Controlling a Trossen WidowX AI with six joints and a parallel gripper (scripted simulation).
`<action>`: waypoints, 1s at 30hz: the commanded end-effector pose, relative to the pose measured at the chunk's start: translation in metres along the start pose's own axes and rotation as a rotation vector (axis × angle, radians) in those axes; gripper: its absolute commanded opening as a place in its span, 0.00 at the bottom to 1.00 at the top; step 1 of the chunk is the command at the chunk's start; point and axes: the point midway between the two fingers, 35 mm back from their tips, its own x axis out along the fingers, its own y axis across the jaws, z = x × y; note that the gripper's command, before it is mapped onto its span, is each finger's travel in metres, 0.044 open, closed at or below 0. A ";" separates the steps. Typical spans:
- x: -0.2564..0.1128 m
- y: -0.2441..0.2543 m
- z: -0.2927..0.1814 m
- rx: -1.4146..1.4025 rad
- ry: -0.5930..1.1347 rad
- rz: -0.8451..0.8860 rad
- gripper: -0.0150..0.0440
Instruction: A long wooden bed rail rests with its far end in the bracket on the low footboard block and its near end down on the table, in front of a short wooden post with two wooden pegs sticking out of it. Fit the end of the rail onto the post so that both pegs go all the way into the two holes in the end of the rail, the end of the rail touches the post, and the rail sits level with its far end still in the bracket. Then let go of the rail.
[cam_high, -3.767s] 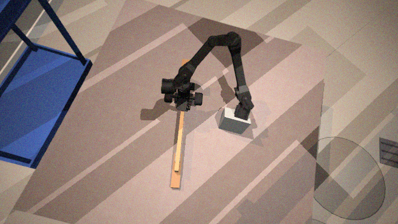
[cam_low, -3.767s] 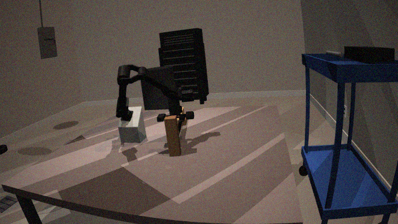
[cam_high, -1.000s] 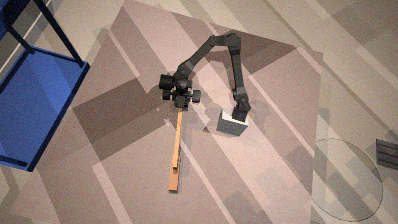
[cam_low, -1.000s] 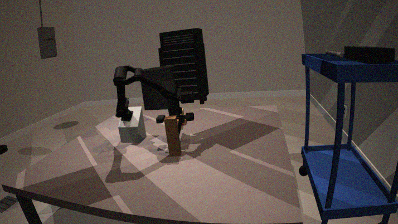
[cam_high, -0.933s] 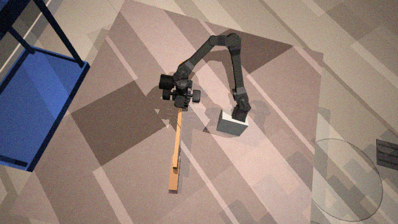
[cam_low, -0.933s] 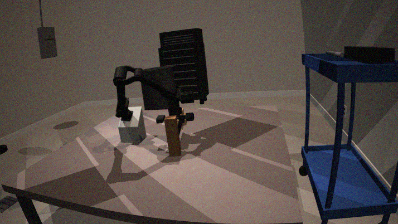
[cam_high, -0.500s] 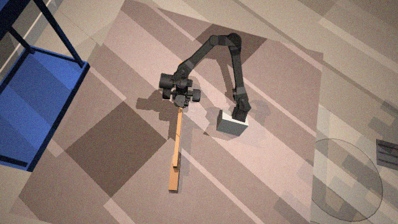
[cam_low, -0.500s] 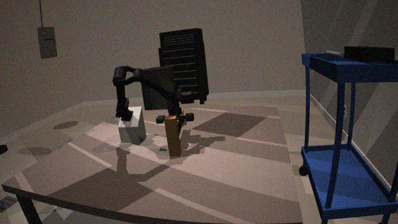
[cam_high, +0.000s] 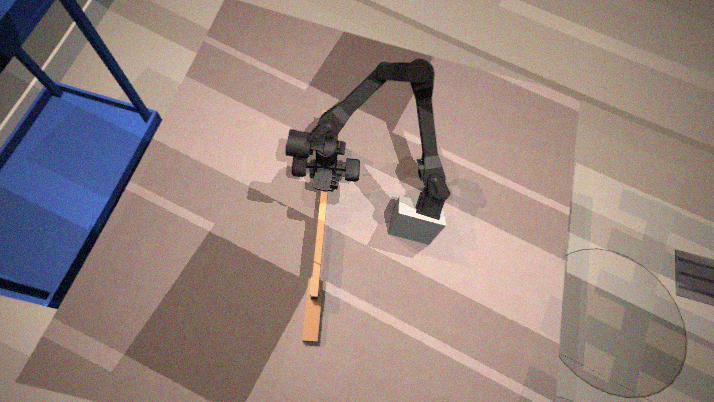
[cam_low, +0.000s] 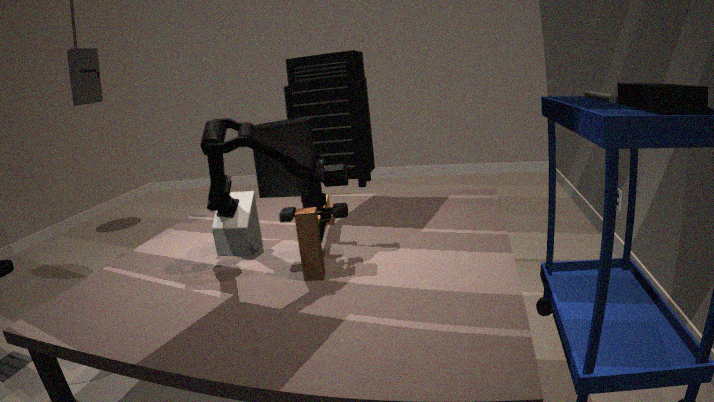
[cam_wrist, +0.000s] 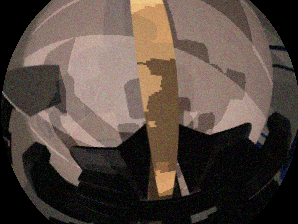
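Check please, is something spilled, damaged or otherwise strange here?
Nothing stands out as spilled or damaged. The gripper is shut on the wooden rail; pegs and holes cannot be made out, so their fit is unclear.

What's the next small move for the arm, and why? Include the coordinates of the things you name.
I'd keep the gripper (cam_high: 325, 172) (cam_low: 320, 214) (cam_wrist: 157, 124) shut and ease the rail (cam_high: 320, 230) (cam_low: 328, 201) (cam_wrist: 162, 100) slightly toward the post (cam_low: 311, 245), watching for resistance. The rail is between its fingers close to the post, and its far end lies over the footboard block (cam_high: 311, 322), but the pegs are hidden, so seating is unconfirmed.
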 end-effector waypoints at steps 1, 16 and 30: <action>-0.002 -0.002 -0.003 -0.001 0.000 -0.006 0.25; -0.002 -0.002 -0.008 -0.001 0.000 -0.006 0.25; 0.000 -0.002 -0.012 -0.001 0.000 -0.006 0.25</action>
